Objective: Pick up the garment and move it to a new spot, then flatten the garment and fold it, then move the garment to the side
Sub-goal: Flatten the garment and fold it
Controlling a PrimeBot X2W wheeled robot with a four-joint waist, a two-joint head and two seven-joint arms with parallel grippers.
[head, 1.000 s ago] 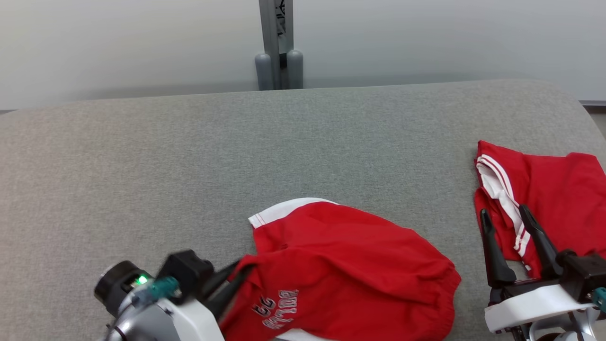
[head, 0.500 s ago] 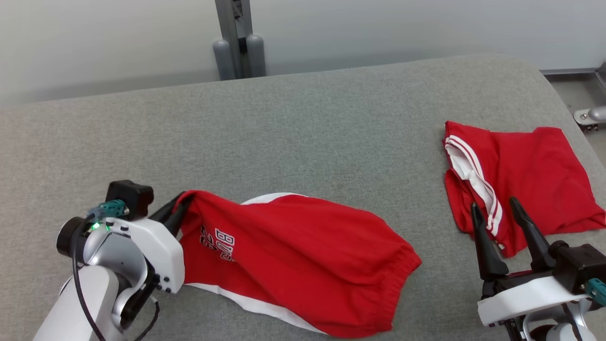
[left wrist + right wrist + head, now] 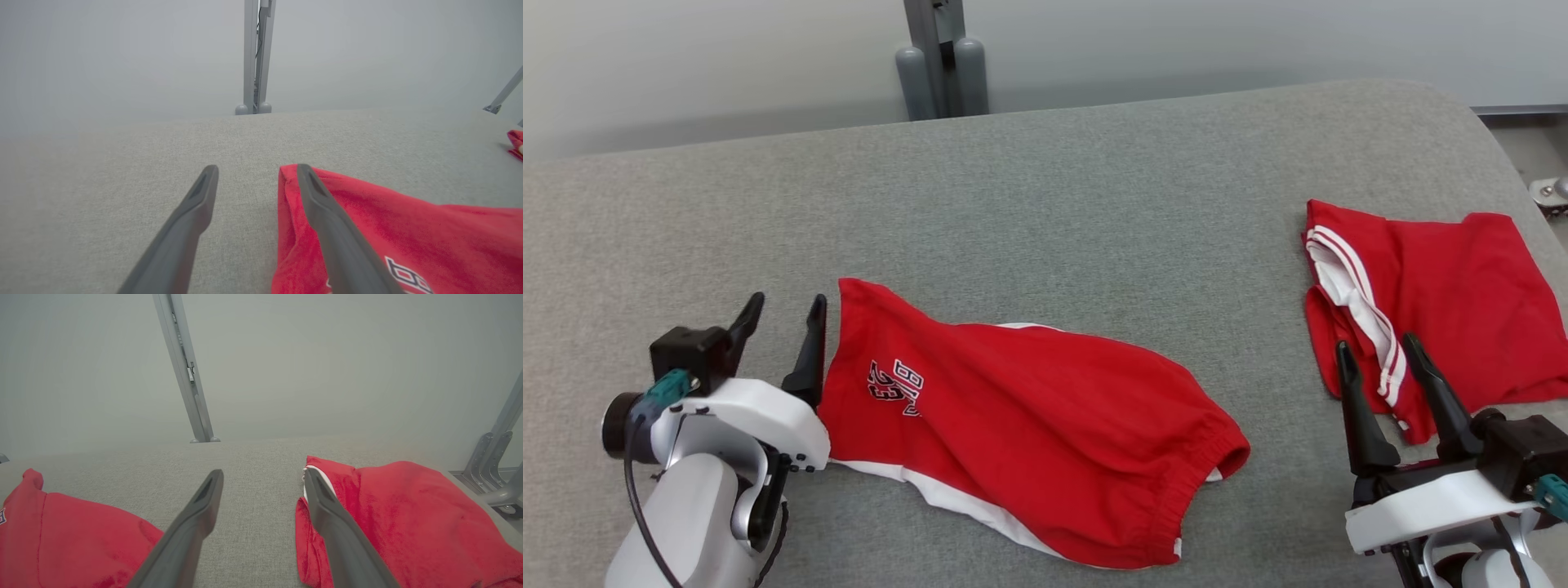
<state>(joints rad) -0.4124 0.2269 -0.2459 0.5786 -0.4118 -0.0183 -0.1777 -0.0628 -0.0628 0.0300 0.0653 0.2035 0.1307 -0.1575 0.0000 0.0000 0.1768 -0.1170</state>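
Observation:
A red garment [image 3: 1021, 425] with white trim and a printed number lies spread on the grey table [image 3: 1045, 212], left of centre. My left gripper [image 3: 786, 312] stands open at its upper left corner, the right finger alongside the cloth edge. In the left wrist view the garment [image 3: 408, 241] lies to the right, under and beside the right finger, and nothing sits between the fingers of the left gripper [image 3: 257, 169]. My right gripper [image 3: 1376, 351] is open at the lower right, by the lower left edge of the folded cloth. In its own view the right gripper [image 3: 264, 473] holds nothing; the garment [image 3: 61, 535] shows at lower left.
A second red garment [image 3: 1429, 302] with white stripes lies folded at the right, near the table's right edge; it also appears as the folded cloth [image 3: 408, 522]. A grey post [image 3: 939, 57] stands behind the table's far edge. Metal brackets [image 3: 494, 465] sit off the right end.
My left gripper has let go of the garment's corner and now stands open beside it. The cloth has dropped flat. The head camera has shifted slightly. The right gripper stays open.

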